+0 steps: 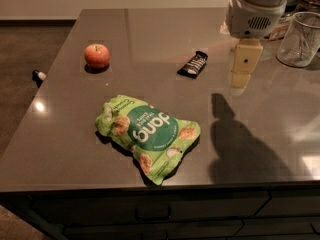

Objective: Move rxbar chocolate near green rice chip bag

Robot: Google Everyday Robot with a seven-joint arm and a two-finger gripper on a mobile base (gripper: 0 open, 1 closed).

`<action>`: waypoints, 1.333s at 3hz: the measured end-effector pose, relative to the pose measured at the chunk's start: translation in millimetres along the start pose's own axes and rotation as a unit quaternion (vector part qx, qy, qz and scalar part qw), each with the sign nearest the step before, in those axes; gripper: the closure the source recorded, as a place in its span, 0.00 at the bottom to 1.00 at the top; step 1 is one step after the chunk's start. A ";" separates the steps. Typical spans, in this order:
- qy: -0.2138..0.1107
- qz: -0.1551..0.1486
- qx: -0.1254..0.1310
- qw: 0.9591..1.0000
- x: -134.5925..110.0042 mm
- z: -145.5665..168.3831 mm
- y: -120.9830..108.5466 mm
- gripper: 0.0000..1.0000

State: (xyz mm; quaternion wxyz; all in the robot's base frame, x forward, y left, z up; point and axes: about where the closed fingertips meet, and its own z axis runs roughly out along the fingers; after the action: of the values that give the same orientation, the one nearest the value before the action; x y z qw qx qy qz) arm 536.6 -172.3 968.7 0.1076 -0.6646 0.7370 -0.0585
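- I judge the step in hand to be the approach: the gripper [244, 71] hangs above the counter [270, 134], just right of the rxbar chocolate [194, 64] and apart from it
- The bar lies flat in the far middle of the counter, its long axis slanting from far right to near left. I would turn the wrist so the jaws close across its narrow width, not along its length
- It is thin, so I would come down low before closing, centred on the wrapper (a grip on one end would likely let it pivot)
- The green rice chip bag [146, 134] lies near and left of the bar, well apart from it. I would set the bar down just beside the bag's far right edge, not on the crinkled foil
- The apple [97, 55] at far left and the glass cup [299, 39] at far right are clear of that path
- The gripper holds nothing I can see and touches nothing; whether it is spread or closed I cannot tell
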 end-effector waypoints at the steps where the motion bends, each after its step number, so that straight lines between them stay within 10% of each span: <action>1: -0.002 -0.056 -0.008 0.998 -18.6 24.3 -55.2 0.00; 4: -0.026 -0.181 -0.017 0.983 -51.3 106.0 -149.7 0.00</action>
State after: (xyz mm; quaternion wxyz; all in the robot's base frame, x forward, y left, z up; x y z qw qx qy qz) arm 711.2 -131.8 904.3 0.1035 -0.7904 0.6020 -0.0475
